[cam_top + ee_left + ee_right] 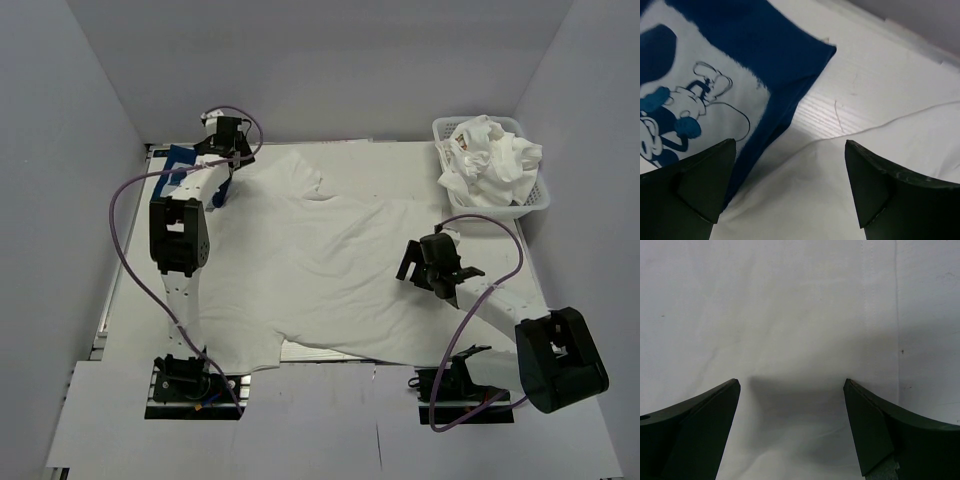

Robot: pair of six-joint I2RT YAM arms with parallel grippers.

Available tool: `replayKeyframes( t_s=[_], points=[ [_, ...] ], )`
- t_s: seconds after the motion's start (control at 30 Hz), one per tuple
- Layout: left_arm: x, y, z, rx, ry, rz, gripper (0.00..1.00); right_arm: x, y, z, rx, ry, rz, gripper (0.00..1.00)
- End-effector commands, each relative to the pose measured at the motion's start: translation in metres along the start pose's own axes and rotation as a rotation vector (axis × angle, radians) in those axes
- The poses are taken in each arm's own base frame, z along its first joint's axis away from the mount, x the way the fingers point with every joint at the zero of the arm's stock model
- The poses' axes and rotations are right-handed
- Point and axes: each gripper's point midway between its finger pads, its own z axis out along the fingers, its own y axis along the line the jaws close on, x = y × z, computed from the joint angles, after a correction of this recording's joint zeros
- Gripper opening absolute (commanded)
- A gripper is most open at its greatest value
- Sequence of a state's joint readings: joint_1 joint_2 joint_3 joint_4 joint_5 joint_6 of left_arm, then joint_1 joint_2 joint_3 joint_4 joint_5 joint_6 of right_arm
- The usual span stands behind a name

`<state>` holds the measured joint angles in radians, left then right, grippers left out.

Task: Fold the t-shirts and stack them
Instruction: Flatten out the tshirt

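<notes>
**White shirt spread between both hands**

The white shirt [320,270] lies collar toward the tabletop's [400,168] left edge. The left hand [790,145] hovers wide open and empty at the far-left corner, by the navy shirt [740,55]. The right hand [791,382], equally open and empty, hangs over the right side.

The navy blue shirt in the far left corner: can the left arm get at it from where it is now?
Probably yes. The left gripper hangs open right beside the navy shirt. The shirt's edge lies bare just ahead of the gripper, and nothing sits on top of the part in view.
</notes>
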<state>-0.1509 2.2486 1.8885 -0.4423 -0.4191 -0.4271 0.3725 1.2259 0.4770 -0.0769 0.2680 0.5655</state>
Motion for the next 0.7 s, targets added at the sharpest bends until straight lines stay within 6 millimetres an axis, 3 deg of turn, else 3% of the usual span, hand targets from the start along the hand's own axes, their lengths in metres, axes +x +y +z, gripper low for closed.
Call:
replayKeyframes(
  t_s=[0.0,0.03,0.07,0.13,0.17,0.2,0.23,0.33,0.37,0.4,0.47,0.5,0.53,0.57,0.63,0.67],
  points=[
    [-0.052,0.003,-0.038,-0.026,-0.093,-0.033,0.99,0.011,-0.015,-0.005,0.069,0.060,-0.004,0.90],
    [-0.058,0.003,-0.046,-0.006,-0.107,-0.005,0.99,0.007,-0.009,-0.008,0.039,0.058,-0.009,0.90],
    [-0.064,-0.009,-0.067,0.050,-0.126,0.014,0.99,-0.007,0.003,-0.013,-0.004,0.028,-0.023,0.90],
    [-0.072,-0.023,-0.090,0.145,-0.154,0.013,0.99,-0.020,0.017,-0.021,-0.064,-0.009,-0.021,0.90],
    [-0.050,-0.034,-0.095,0.245,-0.092,0.033,0.99,-0.032,0.024,-0.026,-0.094,-0.039,-0.016,0.90],
    [-0.059,-0.038,-0.120,0.314,-0.115,0.005,0.99,-0.044,0.032,-0.031,-0.121,-0.071,-0.012,0.90],
    [-0.036,-0.036,-0.118,0.344,-0.093,0.003,0.99,-0.054,0.037,-0.036,-0.137,-0.095,-0.008,0.90],
    [0.000,-0.041,-0.140,0.451,-0.051,-0.025,0.99,-0.075,0.043,-0.040,-0.108,-0.104,-0.020,0.90],
    [0.009,-0.038,-0.141,0.453,-0.030,-0.030,0.99,-0.080,0.044,-0.039,-0.094,-0.107,-0.023,0.90],
    [0.019,-0.036,-0.138,0.444,-0.008,-0.035,0.99,-0.099,0.052,-0.044,-0.103,-0.140,-0.033,0.90],
    [0.037,-0.032,-0.132,0.418,0.031,-0.017,0.99,-0.101,0.048,-0.026,-0.049,-0.116,-0.064,0.90],
    [0.043,-0.031,-0.128,0.408,0.052,-0.011,0.99,-0.119,0.055,-0.022,-0.031,-0.133,-0.066,0.90],
    [0.057,-0.022,-0.117,0.352,0.086,0.003,0.99,-0.117,0.054,-0.009,0.000,-0.106,-0.073,0.90],
    [0.059,-0.021,-0.112,0.333,0.093,0.008,0.99,-0.111,0.053,0.004,0.027,-0.070,-0.084,0.90],
    [0.057,-0.019,-0.102,0.288,0.092,0.013,0.99,-0.131,0.062,0.008,0.038,-0.080,-0.086,0.90],
    [0.065,-0.014,-0.098,0.255,0.126,0.028,0.99,-0.125,0.062,0.029,0.075,-0.035,-0.100,0.90]
  ],
)
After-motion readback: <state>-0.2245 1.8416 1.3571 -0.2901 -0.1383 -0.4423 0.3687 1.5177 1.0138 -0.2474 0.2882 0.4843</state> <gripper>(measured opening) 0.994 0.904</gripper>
